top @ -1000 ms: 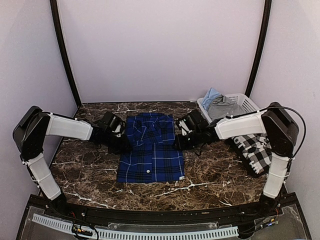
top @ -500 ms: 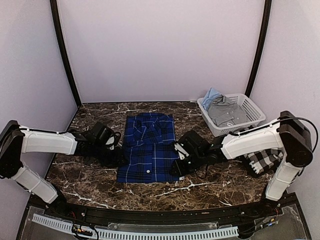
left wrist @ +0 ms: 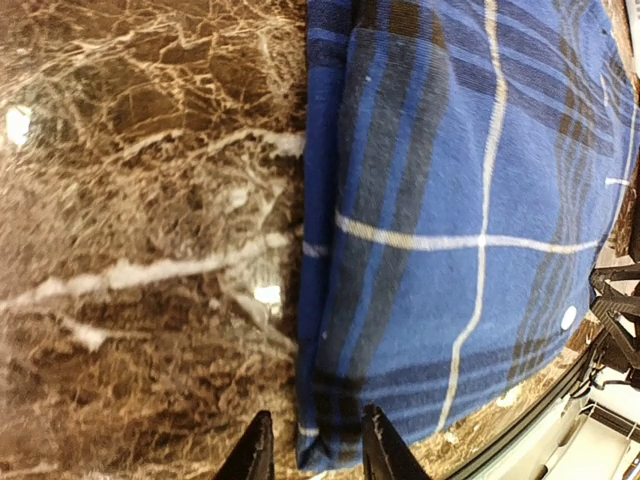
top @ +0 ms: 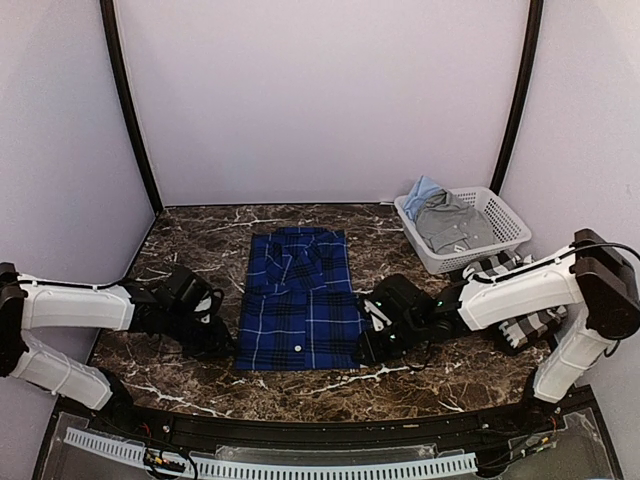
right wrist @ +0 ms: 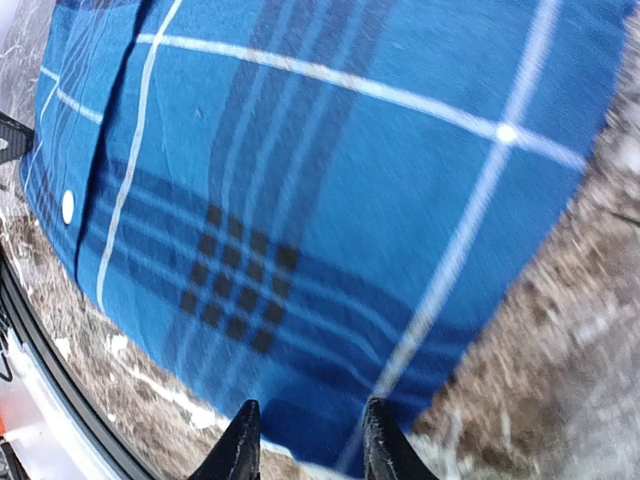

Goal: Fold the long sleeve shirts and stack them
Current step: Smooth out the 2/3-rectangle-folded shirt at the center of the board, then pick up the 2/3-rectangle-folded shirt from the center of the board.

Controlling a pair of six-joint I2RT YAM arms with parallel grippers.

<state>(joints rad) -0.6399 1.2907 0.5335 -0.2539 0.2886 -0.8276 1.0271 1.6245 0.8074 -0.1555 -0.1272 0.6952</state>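
Note:
The royal blue plaid shirt (top: 300, 305) lies folded flat in the middle of the table, collar toward the back. My left gripper (top: 222, 345) is low at its near left corner. In the left wrist view the gripper (left wrist: 315, 458) is open, and the shirt's (left wrist: 450, 200) corner lies between the fingers (left wrist: 255, 455). My right gripper (top: 368, 345) is at the near right corner. It is also open (right wrist: 312, 445), with the shirt's hem (right wrist: 330, 180) between its fingertips. The black-and-white check shirt (top: 530, 328) lies folded at the right, partly hidden behind the right arm.
A white basket (top: 440, 260) holding grey and light blue clothes stands at the back right. The brown marble table (top: 430, 375) ends in a black rail close in front of the shirt's near hem. Walls enclose the left, back and right.
Both grippers have slid from the shirt's mid-sides toward me, down to its near corners. The shirt itself has stayed where it was. The right arm now covers more of the check shirt.

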